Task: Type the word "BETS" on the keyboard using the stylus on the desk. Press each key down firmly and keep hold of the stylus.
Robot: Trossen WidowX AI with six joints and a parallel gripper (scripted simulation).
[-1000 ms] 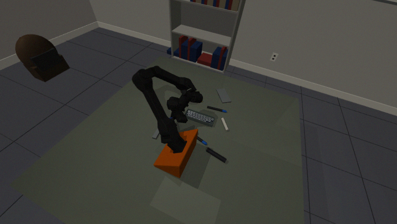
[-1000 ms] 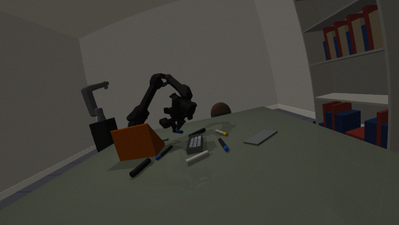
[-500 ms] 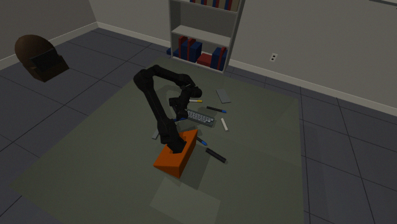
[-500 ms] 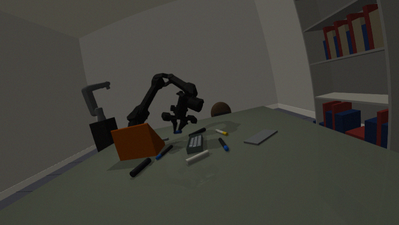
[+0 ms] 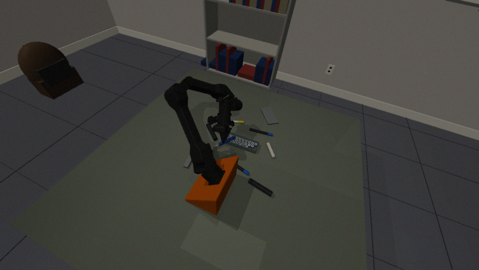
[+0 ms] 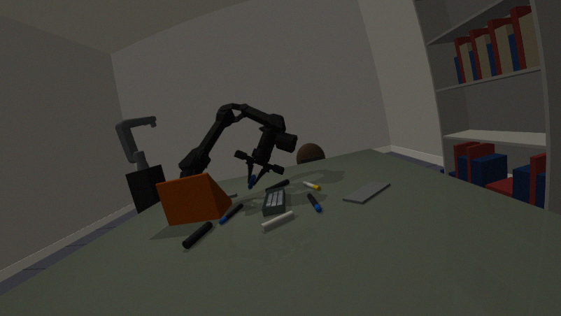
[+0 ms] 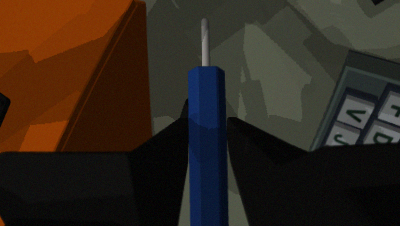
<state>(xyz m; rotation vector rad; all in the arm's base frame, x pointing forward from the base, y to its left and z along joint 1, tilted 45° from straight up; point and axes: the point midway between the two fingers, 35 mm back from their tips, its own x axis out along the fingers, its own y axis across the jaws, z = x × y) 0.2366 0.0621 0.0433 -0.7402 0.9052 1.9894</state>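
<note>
The blue stylus [image 5: 229, 140] [image 6: 252, 180] [image 7: 207, 95] is held between the fingertips of my gripper [image 5: 223, 141] [image 6: 250, 184] [image 7: 207, 126], which is shut on it. It is raised above the desk, and its thin grey tip points forward in the wrist view, to the top. In the top view the tip points left, away from the keys. The dark grey keyboard [image 5: 243, 142] [image 6: 275, 199] [image 7: 355, 110] lies beside the gripper. Its V, C, F and D keys show at the right edge of the wrist view; my right finger hides part of it there.
The orange wedge [image 5: 226, 177] [image 6: 188, 200] [image 7: 120, 100] stands at the arm's base. Around the keyboard lie a white stick [image 5: 270, 149] [image 6: 278, 221], two blue-ended black markers, a yellow-ended marker [image 5: 238, 121] [image 6: 311, 185], black rods and a flat grey slab [image 5: 269, 115] [image 6: 366, 192].
</note>
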